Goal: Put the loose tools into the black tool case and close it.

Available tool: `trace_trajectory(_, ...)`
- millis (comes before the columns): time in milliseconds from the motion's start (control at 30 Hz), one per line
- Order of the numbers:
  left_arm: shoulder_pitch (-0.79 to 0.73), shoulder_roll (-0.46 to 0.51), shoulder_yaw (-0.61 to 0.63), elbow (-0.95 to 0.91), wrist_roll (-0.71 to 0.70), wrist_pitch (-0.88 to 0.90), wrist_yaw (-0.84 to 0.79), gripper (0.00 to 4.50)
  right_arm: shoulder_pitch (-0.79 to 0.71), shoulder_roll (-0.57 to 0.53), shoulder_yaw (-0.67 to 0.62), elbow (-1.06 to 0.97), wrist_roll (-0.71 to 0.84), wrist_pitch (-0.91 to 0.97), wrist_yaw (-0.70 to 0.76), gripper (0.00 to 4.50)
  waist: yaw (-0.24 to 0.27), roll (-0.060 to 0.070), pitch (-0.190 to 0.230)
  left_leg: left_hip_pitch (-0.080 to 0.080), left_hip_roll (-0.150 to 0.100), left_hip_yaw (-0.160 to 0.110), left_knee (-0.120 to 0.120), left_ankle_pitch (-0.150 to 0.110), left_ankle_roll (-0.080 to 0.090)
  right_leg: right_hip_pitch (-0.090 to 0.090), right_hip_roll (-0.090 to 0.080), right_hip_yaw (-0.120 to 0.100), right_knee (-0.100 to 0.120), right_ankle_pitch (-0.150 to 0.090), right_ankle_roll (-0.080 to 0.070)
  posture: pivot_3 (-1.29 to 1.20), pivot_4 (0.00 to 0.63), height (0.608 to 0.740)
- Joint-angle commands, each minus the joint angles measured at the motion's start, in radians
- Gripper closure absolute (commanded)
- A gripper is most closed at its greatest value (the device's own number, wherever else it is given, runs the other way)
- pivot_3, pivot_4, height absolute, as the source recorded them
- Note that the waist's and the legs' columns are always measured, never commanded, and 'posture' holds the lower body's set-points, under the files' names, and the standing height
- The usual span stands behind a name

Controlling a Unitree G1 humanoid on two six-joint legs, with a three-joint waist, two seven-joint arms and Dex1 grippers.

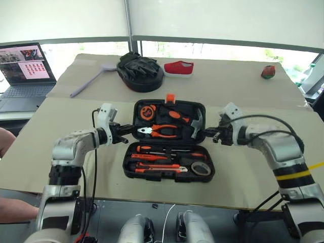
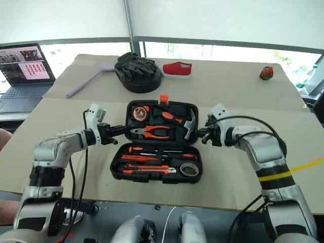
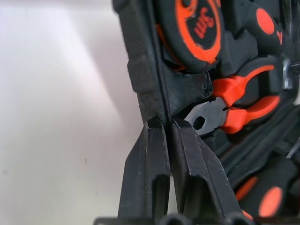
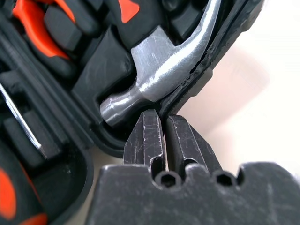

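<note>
my left gripper and right gripper pinching the open black tool case rims, bare table either side, glove pile and red shoe well beyond

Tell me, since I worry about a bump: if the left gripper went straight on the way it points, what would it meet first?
The left gripper, shut on the rim of the black tool case, points inward at the pliers; their jaws likely come first.

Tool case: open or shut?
Open. The black tool case lies spread flat, pliers and hammer visible in its far half.
</note>
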Motion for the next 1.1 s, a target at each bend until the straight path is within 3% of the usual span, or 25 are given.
trace_trajectory(33,0.055,-0.015,0.145,-0.108,-0.060,-0.205,-0.007,4.47,0.085,-0.035,-0.086,-0.015,-0.129,-0.461,-0.027,4.50,0.001,0.000,0.000,0.000,0.000,0.000,-0.002,0.000,0.000,0.000,0.000,0.000,-0.001,0.000,0.000,0.00,0.150,0.740)
trace_trajectory(167,0.179,0.010,0.115,-0.152,0.004,-0.384,-0.057,4.47,0.193,-0.057,-0.072,0.100,-0.286,-0.863,-0.095,4.50,0.001,0.000,0.001,0.001,0.000,0.002,-0.003,0.001,0.000,0.000,0.003,0.000,-0.002,-0.004,0.006,0.00,0.150,0.740)
trace_trajectory(233,0.268,0.049,0.058,-0.122,0.136,-0.677,-0.129,4.47,0.247,-0.071,-0.034,0.186,-0.388,-1.032,-0.143,4.50,0.001,0.000,0.001,0.005,-0.001,0.004,-0.005,0.000,0.000,0.002,0.002,0.000,-0.002,-0.004,0.007,0.00,0.150,0.740)
trace_trajectory(267,0.300,0.060,0.040,-0.101,0.178,-0.773,-0.147,4.49,0.268,-0.076,-0.018,0.226,-0.421,-1.110,-0.154,4.11,0.000,0.000,0.001,0.005,-0.001,0.005,-0.006,0.000,-0.001,0.002,0.001,0.001,-0.002,-0.004,0.007,0.00,0.150,0.740)
trace_trajectory(333,0.343,0.078,0.011,-0.043,0.238,-0.918,-0.155,3.73,0.293,-0.081,0.011,0.304,-0.479,-1.188,-0.186,3.44,0.000,-0.001,0.000,0.009,-0.001,0.007,-0.008,-0.004,-0.008,0.003,-0.001,0.002,-0.003,-0.005,0.006,0.00,0.150,0.740)
trace_trajectory(500,0.415,0.132,-0.022,0.063,0.264,-1.150,-0.232,1.87,0.283,-0.087,0.022,0.412,-0.554,-1.313,-0.266,1.77,-0.005,-0.001,0.000,0.015,0.002,0.008,-0.009,-0.005,-0.008,0.006,-0.005,0.005,-0.002,-0.006,0.004,0.00,0.150,0.740)
trace_trajectory(667,0.426,0.188,0.021,0.169,0.277,-1.266,-0.200,0.06,0.321,-0.145,0.002,0.428,-0.528,-1.354,-0.275,0.07,0.006,-0.001,-0.002,0.016,0.005,0.008,-0.010,-0.005,-0.008,0.006,-0.006,0.003,-0.002,-0.008,0.001,0.00,0.150,0.740)
trace_trajectory(700,0.420,0.197,0.033,0.182,0.267,-1.231,-0.180,0.02,0.343,-0.163,-0.002,0.411,-0.481,-1.337,-0.250,0.02,0.009,-0.001,-0.002,0.016,0.005,0.008,-0.010,-0.005,-0.008,0.006,-0.006,0.003,-0.002,-0.008,0.001,0.00,0.150,0.740)
trace_trajectory(767,0.404,0.209,0.047,0.193,0.250,-1.157,-0.150,0.00,0.398,-0.184,-0.017,0.349,-0.345,-1.246,-0.185,0.19,0.020,-0.001,-0.002,0.015,0.005,0.008,-0.010,-0.005,-0.008,0.006,-0.006,0.002,-0.002,-0.008,0.001,0.00,0.150,0.740)
trace_trajectory(867,0.362,0.224,0.030,0.182,0.220,-1.038,-0.153,0.00,0.510,-0.235,-0.023,0.163,-0.065,-1.058,-0.036,1.10,0.027,-0.002,-0.002,0.015,0.005,0.006,-0.009,-0.004,-0.003,0.008,-0.006,0.002,-0.004,-0.008,0.001,0.00,0.150,0.740)
trace_trajectory(900,0.339,0.225,0.018,0.179,0.215,-1.006,-0.159,0.00,0.536,-0.243,-0.035,0.108,-0.015,-1.012,-0.019,1.30,0.027,-0.002,-0.002,0.014,0.005,0.006,-0.009,-0.004,-0.001,0.008,-0.006,0.001,-0.004,-0.008,0.001,0.00,0.150,0.740)
trace_trajectory(967,0.292,0.221,-0.006,0.176,0.218,-0.943,-0.158,0.00,0.591,-0.265,-0.057,-0.001,0.068,-0.901,0.015,2.14,0.025,-0.002,-0.002,0.015,0.006,0.005,-0.008,-0.005,0.000,0.010,-0.006,0.000,-0.005,-0.007,0.002,0.00,0.150,0.740)
trace_trajectory(1100,0.151,0.180,-0.068,0.175,0.197,-0.798,-0.170,1.09,0.729,-0.347,-0.074,-0.264,0.218,-0.671,0.106,3.40,0.027,-0.002,-0.002,0.016,0.005,0.005,-0.008,-0.008,-0.003,0.012,-0.006,0.001,-0.005,-0.006,0.004,0.00,0.150,0.740)
